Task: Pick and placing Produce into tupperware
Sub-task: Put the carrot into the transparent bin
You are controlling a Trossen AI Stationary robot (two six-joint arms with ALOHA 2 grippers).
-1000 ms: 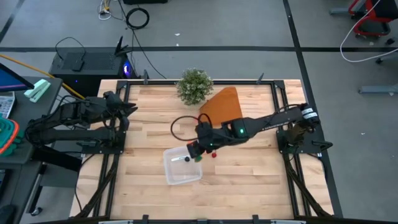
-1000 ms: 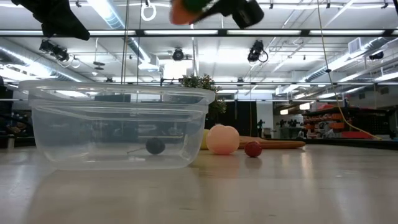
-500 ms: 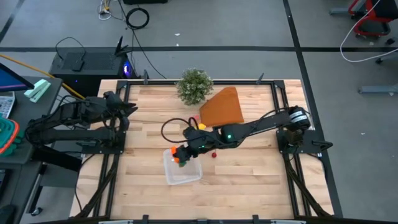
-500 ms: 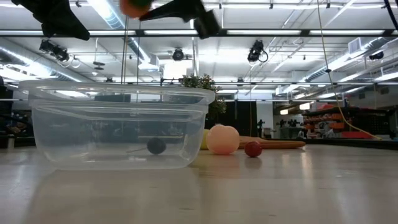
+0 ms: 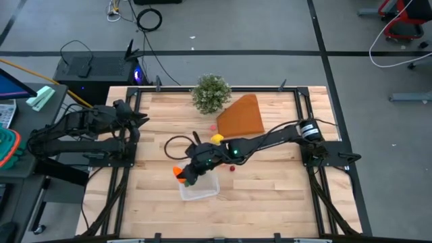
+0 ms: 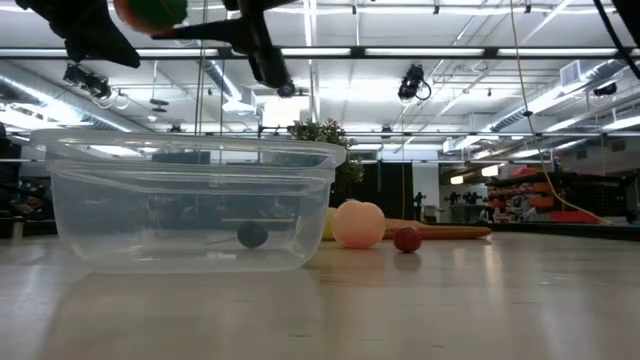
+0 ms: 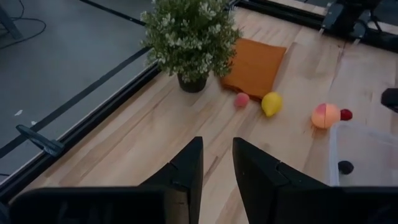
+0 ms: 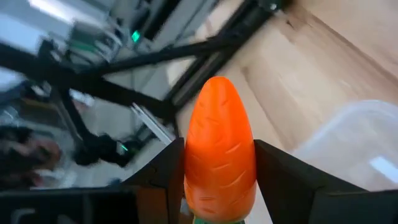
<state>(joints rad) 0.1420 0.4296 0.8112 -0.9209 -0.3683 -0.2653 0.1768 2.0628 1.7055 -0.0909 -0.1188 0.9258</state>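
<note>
Wooden tabletop (image 5: 270,189) in a black frame, grey floor round it. Right end effector (image 5: 183,174) sits left of frame centre in the high view, over the upper-left corner of the tupperware (image 5: 200,188), fingers clamped on the orange carrot (image 8: 220,146), which points away from the wrist w/ a finger touching each side. Low view: carrot up at top left, above the tupperware's rim. Inside the tupperware, one small dark piece (image 6: 252,234) on the bottom. Just right of it on the tabletop: peach-pink ball (image 6: 358,224), small red piece (image 6: 406,239); yellow lemon (image 5: 217,138) near the orange-brown wedge (image 5: 241,116), bushy green plant (image 5: 210,93) at upper centre. Left end effector (image 5: 140,119) waits at the tabletop's left edge, well apart, fingers nearly together w/ a narrow gap, holding nothing.
</note>
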